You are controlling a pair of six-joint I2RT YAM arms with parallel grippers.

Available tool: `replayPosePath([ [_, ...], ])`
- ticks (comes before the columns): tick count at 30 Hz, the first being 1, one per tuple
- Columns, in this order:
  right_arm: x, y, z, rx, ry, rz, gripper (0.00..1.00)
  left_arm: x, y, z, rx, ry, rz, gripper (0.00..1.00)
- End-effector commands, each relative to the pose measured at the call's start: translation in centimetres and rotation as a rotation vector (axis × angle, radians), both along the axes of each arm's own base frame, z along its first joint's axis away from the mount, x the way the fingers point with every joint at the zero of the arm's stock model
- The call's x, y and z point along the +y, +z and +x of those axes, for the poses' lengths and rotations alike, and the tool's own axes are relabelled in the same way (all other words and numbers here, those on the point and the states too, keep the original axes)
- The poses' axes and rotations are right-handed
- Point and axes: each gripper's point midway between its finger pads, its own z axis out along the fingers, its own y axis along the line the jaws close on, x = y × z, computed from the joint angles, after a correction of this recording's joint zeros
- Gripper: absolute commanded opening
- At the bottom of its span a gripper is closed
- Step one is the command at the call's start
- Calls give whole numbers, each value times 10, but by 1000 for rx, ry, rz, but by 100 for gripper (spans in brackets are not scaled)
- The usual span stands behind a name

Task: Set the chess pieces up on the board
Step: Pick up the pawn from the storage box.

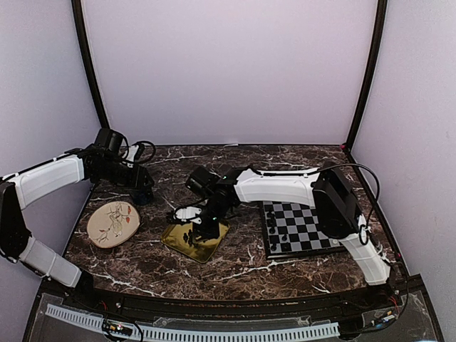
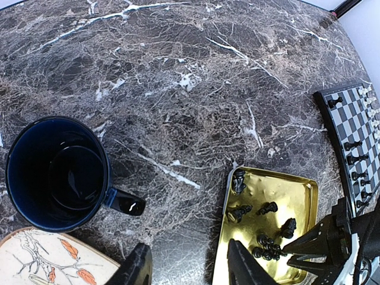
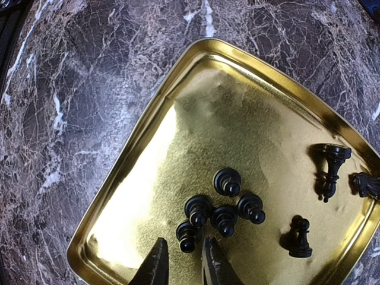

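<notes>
Top view: the board (image 1: 299,228) sits right of centre with a few chess pieces (image 1: 273,229) already on it, and the right gripper (image 1: 205,226) dips over the gold tray (image 1: 174,241) at centre, where the loose ones lie. Left wrist view: the left gripper (image 2: 187,249) hangs at bottom centre beside the blue mug (image 2: 53,172), jaws apart and empty, probably to stay clear. Right wrist view: the jaws are narrowly parted with the nearest pawn's head between them, aimed at the huddled black pawns (image 3: 222,208), likely to pinch the nearest.

Noted: table (image 2: 178,89) dark brown marble with white veining; tray (image 3: 148,178) polished gold; chess pieces (image 3: 225,217) on it black; board (image 1: 303,228) black-and-white chequered; mug (image 2: 56,178) dark blue; plate (image 1: 112,222) cream with red-orange floral motif.
</notes>
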Motion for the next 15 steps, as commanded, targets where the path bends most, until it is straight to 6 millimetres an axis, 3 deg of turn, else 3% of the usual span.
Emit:
replayPosePath([
  [1, 10, 0, -3, 24, 4, 18, 21, 2, -4, -2, 11, 3, 2, 45],
  [15, 10, -12, -4, 35, 9, -3, 14, 2, -6, -2, 21, -1, 5, 45],
])
